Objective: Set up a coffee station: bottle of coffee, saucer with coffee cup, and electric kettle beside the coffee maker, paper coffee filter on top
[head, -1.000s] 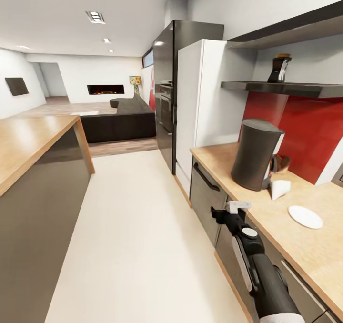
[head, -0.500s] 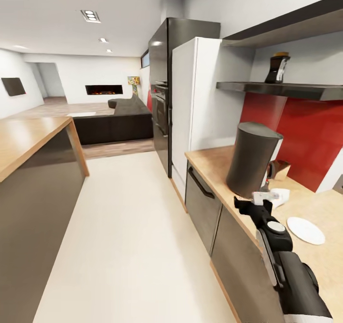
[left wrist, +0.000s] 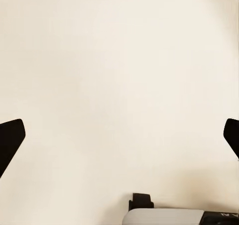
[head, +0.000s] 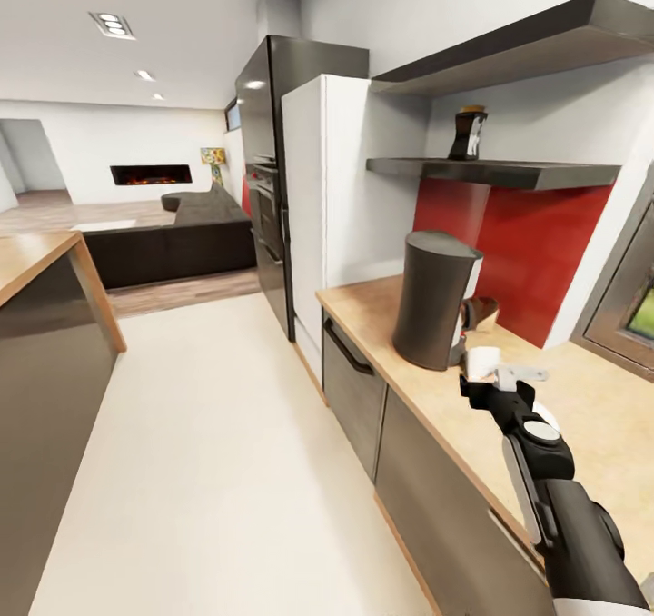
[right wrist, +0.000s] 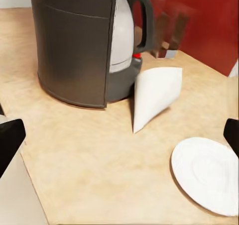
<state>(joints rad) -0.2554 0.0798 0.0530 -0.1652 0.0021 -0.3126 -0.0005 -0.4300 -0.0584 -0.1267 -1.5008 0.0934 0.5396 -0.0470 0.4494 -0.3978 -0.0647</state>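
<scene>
The dark grey coffee maker (head: 434, 300) (right wrist: 74, 41) stands on the light wood kitchen countertop (head: 413, 389) (right wrist: 84, 160). Its carafe with the black handle sits in it. The white paper coffee filter (head: 481, 360) (right wrist: 154, 95) stands up as an open cone beside the coffee maker, and the white saucer (right wrist: 206, 172) lies nearer. My right gripper (head: 495, 382) (right wrist: 119, 138) hovers open over the counter just short of the filter, holding nothing. The bottle of coffee (head: 468, 133) stands on the thin black kitchen shelf (head: 509, 173). My left gripper (left wrist: 119, 140) is open over pale floor. The coffee cup is out of view.
A white fridge (head: 327, 216) and a tall dark oven cabinet (head: 268, 171) close the counter's far end. A thicker black shelf (head: 536, 39) hangs above. A brown object (head: 483, 312) stands against the red backsplash. The wooden island (head: 36, 262) is at the left, across the cream floor.
The camera has swung right, shifting the scene left. My right gripper has moved from the counter's front edge in over the countertop, close to the paper filter.
</scene>
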